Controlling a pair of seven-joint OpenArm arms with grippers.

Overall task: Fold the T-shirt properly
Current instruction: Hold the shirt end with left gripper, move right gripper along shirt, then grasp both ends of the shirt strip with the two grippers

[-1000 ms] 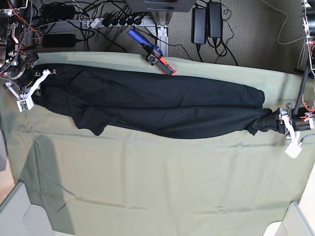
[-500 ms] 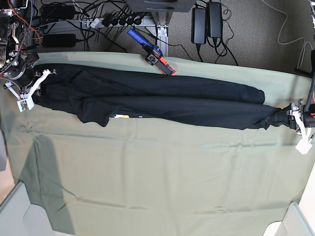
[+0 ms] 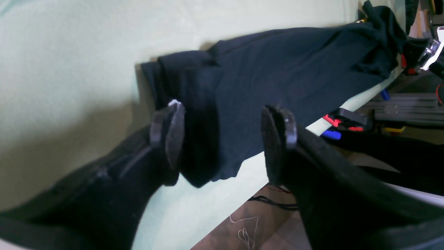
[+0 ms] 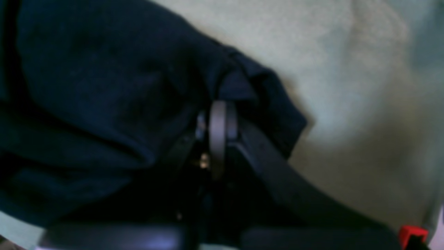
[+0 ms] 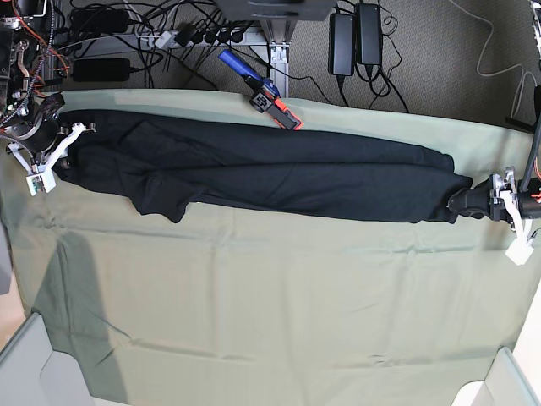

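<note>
Both wrist views show jaws: left spread, right pinching T-shirt.

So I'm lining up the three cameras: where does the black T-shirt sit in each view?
Base: the T-shirt stretches as a long band across the far half of the green cloth.
Left wrist: its end lies past the open left gripper.
Right wrist: upper left, pinched by the right gripper.
Shared landmark: the green cloth.

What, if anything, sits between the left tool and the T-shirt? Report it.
Nothing visible does. The left tool is open, and the end of the T-shirt lies just beyond its fingertips on the green cloth, with no other object in between.
</note>
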